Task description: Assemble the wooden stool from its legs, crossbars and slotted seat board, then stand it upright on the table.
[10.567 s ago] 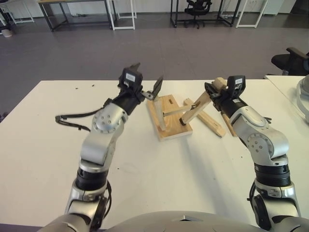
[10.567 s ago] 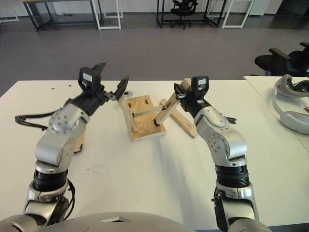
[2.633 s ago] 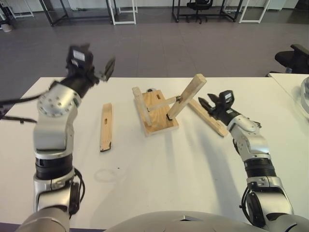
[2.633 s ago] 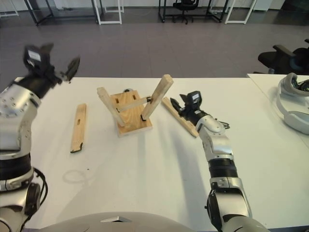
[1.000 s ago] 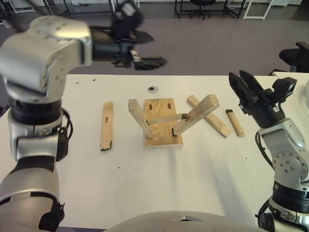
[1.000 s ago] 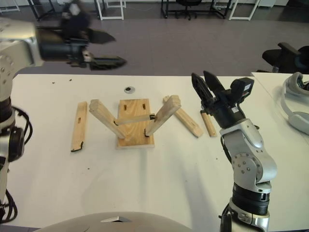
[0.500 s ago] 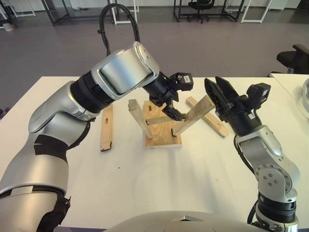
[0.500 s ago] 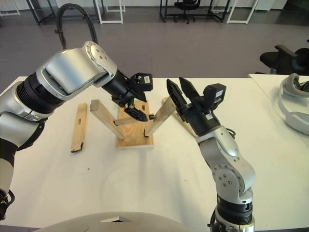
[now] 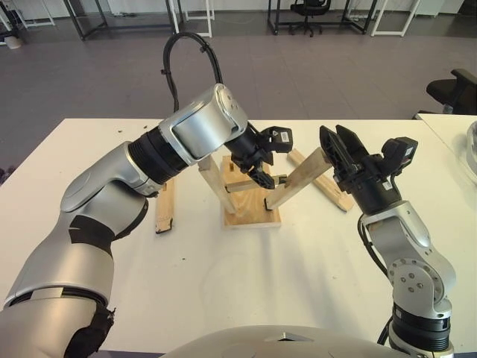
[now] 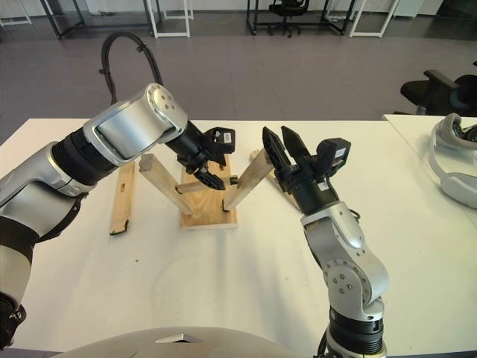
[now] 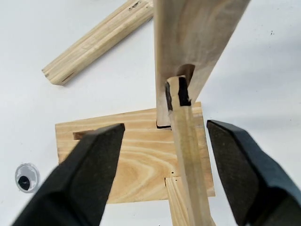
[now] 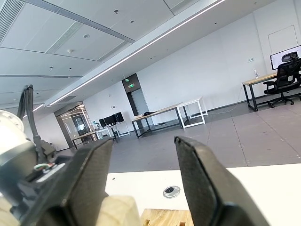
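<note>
While spread, left gripper [image 9: 261, 161] straddles crossbar [image 9: 240, 186], right gripper [image 9: 334, 139] spread at top of tilted leg [image 9: 298, 179]

This was an open-plan office or lab: a white table [image 9: 298, 283] stood on grey floor [image 9: 320, 74], with metal-framed desks [image 12: 164, 112] and black swivel chairs [image 9: 307, 9] behind, under long ceiling strip lights [image 12: 141, 49].

Holds the left arm stretched across toward 1 o'clock, elbow high, with the left tool [image 9: 261, 171] tipped downward and spread wide. Holds the right arm bent upright at 4 o'clock, wrist raised, right tool [image 9: 334, 138] aimed toward 11 o'clock, likewise spread.
</note>
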